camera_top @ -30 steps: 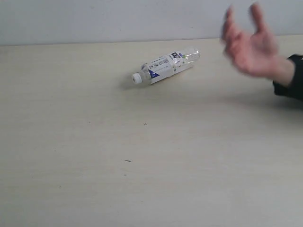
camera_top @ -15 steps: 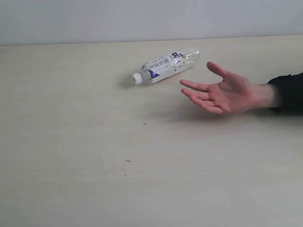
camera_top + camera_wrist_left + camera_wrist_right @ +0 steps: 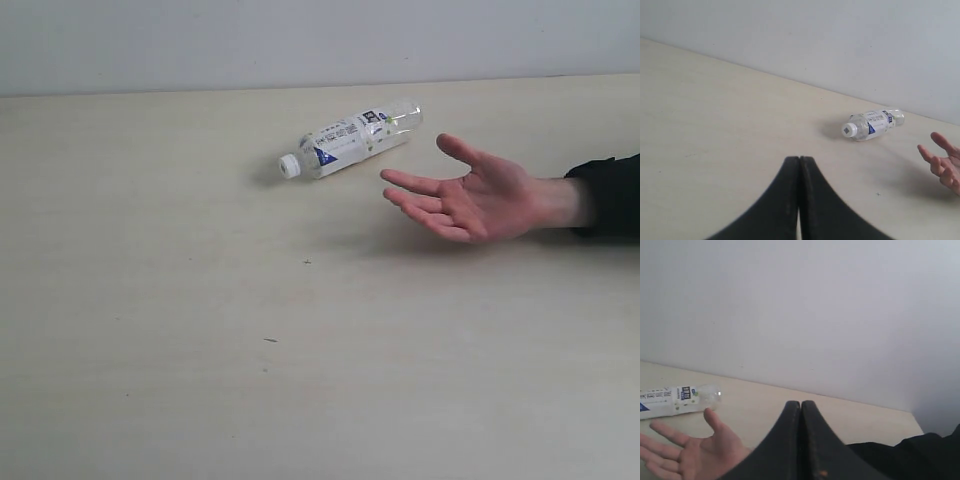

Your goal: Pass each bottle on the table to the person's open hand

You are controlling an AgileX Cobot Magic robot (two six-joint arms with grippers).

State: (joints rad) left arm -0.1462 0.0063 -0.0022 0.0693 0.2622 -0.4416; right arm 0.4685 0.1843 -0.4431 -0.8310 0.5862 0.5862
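Observation:
One clear bottle [image 3: 350,138] with a white cap and a white-blue label lies on its side on the cream table [image 3: 200,350], cap toward the left. It also shows in the left wrist view as the bottle [image 3: 871,125] and in the right wrist view as the bottle [image 3: 675,398]. The person's open hand [image 3: 470,195], palm up with a black sleeve, hovers just right of it. The hand [image 3: 690,452] sits well away from my right gripper [image 3: 800,404], which is shut and empty. My left gripper [image 3: 799,159] is shut and empty, well short of the bottle. Neither gripper appears in the exterior view.
A plain grey-white wall [image 3: 300,40] runs along the table's far edge. The person's black sleeve [image 3: 610,195] rests at the right edge. A few tiny dark specks [image 3: 306,262] dot the tabletop.
The hand came down from a raised, blurred position at the far right and now rests lower, palm up, beside the bottle. The bottle has not moved.

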